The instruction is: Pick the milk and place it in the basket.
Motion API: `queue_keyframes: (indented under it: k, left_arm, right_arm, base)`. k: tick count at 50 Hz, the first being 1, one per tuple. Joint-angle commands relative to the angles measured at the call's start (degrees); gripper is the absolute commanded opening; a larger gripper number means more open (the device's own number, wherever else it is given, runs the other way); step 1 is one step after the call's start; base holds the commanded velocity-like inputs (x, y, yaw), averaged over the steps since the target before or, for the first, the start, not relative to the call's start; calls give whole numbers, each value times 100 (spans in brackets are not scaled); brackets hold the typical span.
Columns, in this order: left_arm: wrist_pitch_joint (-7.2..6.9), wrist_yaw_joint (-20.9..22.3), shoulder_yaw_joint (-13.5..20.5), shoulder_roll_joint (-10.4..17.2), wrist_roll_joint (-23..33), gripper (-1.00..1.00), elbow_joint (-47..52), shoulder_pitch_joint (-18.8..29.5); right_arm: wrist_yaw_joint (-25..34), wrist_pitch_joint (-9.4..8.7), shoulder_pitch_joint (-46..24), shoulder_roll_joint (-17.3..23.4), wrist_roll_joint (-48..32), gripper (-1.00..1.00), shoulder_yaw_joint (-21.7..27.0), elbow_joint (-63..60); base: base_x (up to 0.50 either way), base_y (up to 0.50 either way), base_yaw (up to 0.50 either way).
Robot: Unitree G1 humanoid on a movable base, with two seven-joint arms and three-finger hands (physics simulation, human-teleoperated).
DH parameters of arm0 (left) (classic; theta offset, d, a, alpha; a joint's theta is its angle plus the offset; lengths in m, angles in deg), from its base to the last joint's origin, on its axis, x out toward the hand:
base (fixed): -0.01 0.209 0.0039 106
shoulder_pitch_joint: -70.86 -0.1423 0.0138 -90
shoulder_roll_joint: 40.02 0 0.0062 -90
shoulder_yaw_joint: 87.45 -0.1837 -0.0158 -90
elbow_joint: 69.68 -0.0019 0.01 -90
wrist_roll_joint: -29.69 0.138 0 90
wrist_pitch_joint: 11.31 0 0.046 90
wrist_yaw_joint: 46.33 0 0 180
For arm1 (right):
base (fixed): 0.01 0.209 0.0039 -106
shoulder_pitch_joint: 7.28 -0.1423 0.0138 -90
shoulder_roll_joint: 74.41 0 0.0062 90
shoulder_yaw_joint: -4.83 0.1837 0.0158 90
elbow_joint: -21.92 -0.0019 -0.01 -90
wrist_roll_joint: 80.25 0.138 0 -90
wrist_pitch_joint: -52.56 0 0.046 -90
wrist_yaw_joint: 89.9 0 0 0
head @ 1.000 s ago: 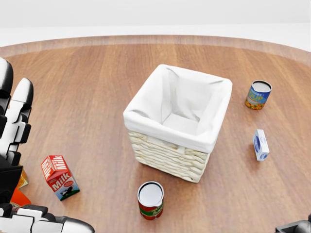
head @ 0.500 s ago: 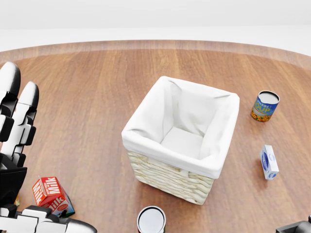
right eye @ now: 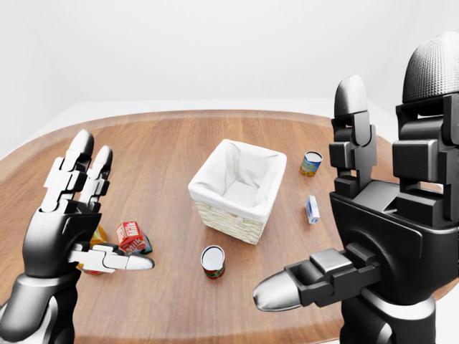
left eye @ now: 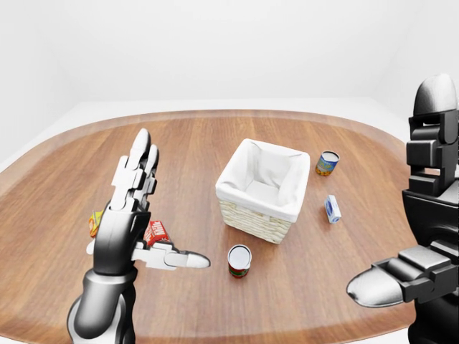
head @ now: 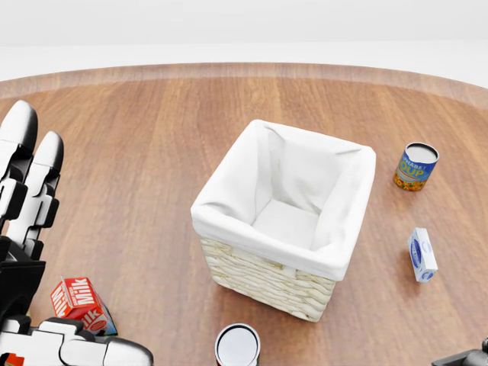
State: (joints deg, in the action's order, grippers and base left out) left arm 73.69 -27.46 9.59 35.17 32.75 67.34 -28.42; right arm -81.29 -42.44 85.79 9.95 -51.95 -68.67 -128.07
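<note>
Left hand point(right eye: 68, 215) splayed above the milk point(right eye: 131, 236) — nothing grasped.
Light, stiff carton, likely slick — pinch its flat sides; right hand point(right eye: 358, 236) also unclenched.

A wicker basket point(head: 267, 282) with a white cloth lining stands near the middle of a round wooden table point(head: 152, 137), its inside bare. At the left edge the left hand point(head: 30, 229) reaches up with its fingers point(head: 46, 164) straight and spread, the thumb stretched along the bottom edge. Just beside that thumb lies a red milk carton point(head: 76, 301), partly hidden. A can point(head: 237, 347) with a white top sits at the bottom edge below the basket. To the right are a blue and yellow can point(head: 415, 168) and, lower, a small blue and white box point(head: 422, 255).
</note>
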Motion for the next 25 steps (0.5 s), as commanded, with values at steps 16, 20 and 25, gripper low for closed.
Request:
queue_keyframes:
  k: [16,20,25]
  left_arm:
    - [0,-176,385,195,-3,100,-796,503]
    - [0,-199,415,214,4,100,-987,517]
    - [0,-242,420,230,86,100,-1148,515]
  right_arm:
    - [-64,0,63,103,29,100,-105,0]
    - [-84,0,77,130,66,100,-88,0]
    - [-94,0,72,126,66,100,-90,0]
  base:
    - [0,0,0]
    - [0,0,0]
    - [0,0,0]
